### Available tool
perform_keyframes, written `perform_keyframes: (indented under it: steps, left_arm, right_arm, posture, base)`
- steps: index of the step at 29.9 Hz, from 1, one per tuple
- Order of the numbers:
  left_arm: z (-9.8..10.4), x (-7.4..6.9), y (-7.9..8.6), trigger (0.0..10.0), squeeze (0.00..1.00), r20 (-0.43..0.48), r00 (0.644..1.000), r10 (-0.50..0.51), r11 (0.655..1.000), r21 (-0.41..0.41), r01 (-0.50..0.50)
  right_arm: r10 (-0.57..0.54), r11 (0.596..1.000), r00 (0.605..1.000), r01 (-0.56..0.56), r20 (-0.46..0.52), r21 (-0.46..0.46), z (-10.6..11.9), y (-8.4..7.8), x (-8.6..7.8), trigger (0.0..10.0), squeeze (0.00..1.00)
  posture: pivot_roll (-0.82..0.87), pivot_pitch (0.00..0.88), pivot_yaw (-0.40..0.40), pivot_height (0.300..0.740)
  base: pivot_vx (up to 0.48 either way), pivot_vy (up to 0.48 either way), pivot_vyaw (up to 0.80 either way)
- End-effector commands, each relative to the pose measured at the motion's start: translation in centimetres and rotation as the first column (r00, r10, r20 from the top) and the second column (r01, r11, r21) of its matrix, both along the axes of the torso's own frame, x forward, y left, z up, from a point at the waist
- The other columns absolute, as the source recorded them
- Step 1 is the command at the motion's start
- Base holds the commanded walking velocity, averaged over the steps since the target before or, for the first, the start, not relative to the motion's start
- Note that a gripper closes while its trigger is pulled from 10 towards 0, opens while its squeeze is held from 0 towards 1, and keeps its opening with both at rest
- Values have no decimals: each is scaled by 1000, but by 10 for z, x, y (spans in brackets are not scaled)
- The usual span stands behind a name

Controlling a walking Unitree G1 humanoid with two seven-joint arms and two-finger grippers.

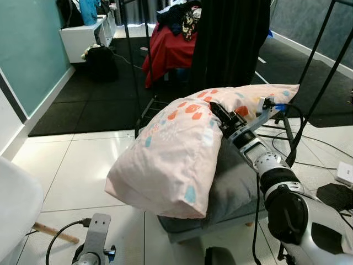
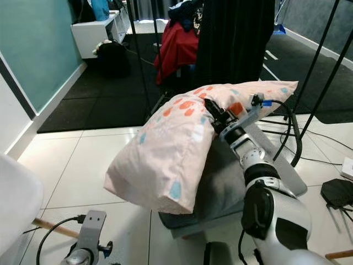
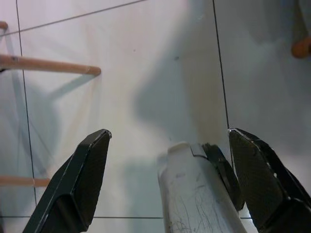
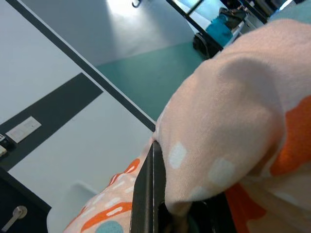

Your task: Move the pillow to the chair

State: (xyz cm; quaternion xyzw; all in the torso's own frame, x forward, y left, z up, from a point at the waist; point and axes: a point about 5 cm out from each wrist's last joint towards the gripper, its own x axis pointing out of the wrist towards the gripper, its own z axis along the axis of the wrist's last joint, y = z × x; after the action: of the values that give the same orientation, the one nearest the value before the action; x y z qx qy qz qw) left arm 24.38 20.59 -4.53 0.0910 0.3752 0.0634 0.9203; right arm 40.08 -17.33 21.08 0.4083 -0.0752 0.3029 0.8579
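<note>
A pale pink pillow (image 1: 176,149) with orange and blue spots droops over the grey seat cushion (image 1: 237,187) of a low chair in front of me. My right gripper (image 1: 216,112) is shut on a fold of the pillow's top, the arm reaching forward from the lower right. In the right wrist view, pink cloth (image 4: 228,121) bulges over one black finger (image 4: 148,194). My left gripper (image 3: 167,179) hangs low at the bottom left, open over white floor tiles, with nothing between its fingers.
A dark curtain and a red cloth (image 1: 168,49) hang behind the chair. Black stand poles (image 1: 314,77) and cables (image 1: 325,146) cross the floor on the right. A white rounded object (image 1: 16,204) sits at the left edge, wooden legs (image 3: 48,63) below it.
</note>
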Motion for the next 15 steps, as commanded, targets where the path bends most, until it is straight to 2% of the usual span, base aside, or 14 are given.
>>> perform_keyframes:
  steps: [1,5,15]
  left_arm:
    - [-1,0,-1,10000,0,-11,1000,6,1000,7,-6]
    - [0,0,0,10000,0,-14,1000,5,1000,15,-5]
    - [0,0,0,10000,0,-16,1000,8,1000,22,-8]
  right_arm:
    - [11,1000,985,-15,172,18,40,-2,3,0,0]
    - [7,1000,973,-11,229,15,56,-4,3,0,0]
    - [-3,1000,961,4,276,-3,72,-7,4,0,0]
  posture:
    - [-87,0,-41,600]
    - [-90,0,-40,615]
    - [-94,0,-40,644]
  base:
    - [0,0,0]
    - [0,0,0]
    - [0,0,0]
